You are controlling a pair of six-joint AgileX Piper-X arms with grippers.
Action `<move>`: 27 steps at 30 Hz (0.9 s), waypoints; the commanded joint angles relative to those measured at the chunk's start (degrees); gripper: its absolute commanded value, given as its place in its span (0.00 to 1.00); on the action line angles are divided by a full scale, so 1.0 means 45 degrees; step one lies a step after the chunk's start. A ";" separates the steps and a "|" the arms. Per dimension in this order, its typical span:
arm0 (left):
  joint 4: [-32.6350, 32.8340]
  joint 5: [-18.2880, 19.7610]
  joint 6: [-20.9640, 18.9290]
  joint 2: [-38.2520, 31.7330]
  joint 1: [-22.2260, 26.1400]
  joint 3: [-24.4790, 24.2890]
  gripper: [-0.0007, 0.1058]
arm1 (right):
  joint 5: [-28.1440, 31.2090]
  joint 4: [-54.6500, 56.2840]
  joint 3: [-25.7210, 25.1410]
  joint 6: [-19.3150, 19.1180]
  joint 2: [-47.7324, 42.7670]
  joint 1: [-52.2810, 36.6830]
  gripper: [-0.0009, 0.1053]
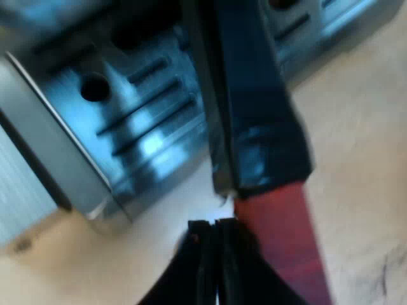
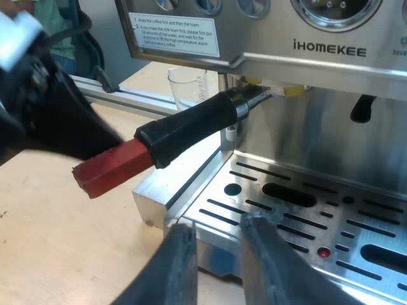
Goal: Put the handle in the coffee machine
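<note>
**Holder up at the machine's front, lock not yet certain**

The left fingers (image 1: 205, 254) are pressed tight together with nothing between them. The red end (image 1: 280, 244) runs just beside them and, by the look of it, touches their side: a nudge, not a grasp. Beyond the fingertips the dark handle (image 1: 254, 108) rises across the drip tray (image 1: 146, 121), with pale desk (image 1: 356, 146) under it.

Over to the right fingers (image 2: 180, 254): parted, a clear gap between them, holding nothing, low over the near edge of the drip tray. Ahead of them and higher up, the holder (image 2: 251, 95) has its metal end tucked under the front of the espresso machine (image 2: 331, 47). The handle slants out and down from there to the other arm, which is at the red end. A measuring glass (image 2: 187, 82) stands past the handle, beside the machine.

So where are we? The big part looks done: the holder is off the desk and up at its seat. The handle points off at a slant, though, not straight out towards the right fingers, so I'd say the locking twist is unfinished. The joint itself is in shadow, and I can't tell whether it has caught.
</note>
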 commanded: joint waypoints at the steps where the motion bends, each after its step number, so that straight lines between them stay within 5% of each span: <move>1: -0.0165 0.1496 -0.0228 -0.0411 -0.0393 -0.0116 0.01 | -0.0131 -0.0032 -0.0034 -0.0052 -0.0054 -0.0001 0.21; 12: 0.0032 0.1523 -0.0228 -0.0409 -0.0392 0.0375 0.01 | -0.0380 -0.0003 -0.0313 -0.0157 -0.0054 -0.0001 0.22; 13: 0.0052 0.1523 -0.0228 -0.0409 -0.0392 0.0488 0.01 | -0.0853 0.1503 -0.1184 -0.0539 -0.0054 -0.0026 0.43; 23: 0.0149 0.1877 -0.0496 -0.0632 -0.0392 0.0846 0.01 | -0.1540 0.4551 -0.2763 -0.0539 -0.0054 -0.0034 0.46; 27: 0.0124 0.2048 -0.0621 -0.0890 -0.0570 0.0839 0.01 | -0.1812 0.5109 -0.3173 -0.0539 -0.0054 -0.0034 0.58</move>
